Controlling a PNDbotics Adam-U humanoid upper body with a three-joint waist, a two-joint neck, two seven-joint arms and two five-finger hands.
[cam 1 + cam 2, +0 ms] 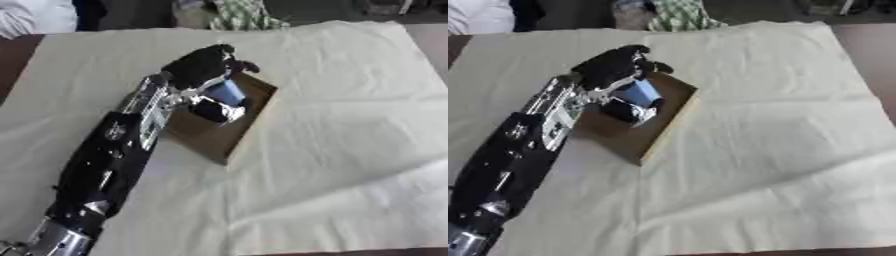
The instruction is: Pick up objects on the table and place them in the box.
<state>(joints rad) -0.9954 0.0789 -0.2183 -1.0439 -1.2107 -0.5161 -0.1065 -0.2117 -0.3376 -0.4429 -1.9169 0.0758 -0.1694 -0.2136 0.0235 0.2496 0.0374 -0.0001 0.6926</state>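
Fingers (241, 65) of your left hand (203, 66) are spread over a blue object (227, 92) inside the open brown box (249, 127).

Your left arm comes in from the lower left across the pale cloth-covered table (350, 150), and the hand hangs over the box's far end, open over the blue object, with a dark and silver part just below it. This looks like the picking step. Next, you would close the hand on the object and lift it. Nothing else to pick up shows on the cloth. Your right hand is out of view.
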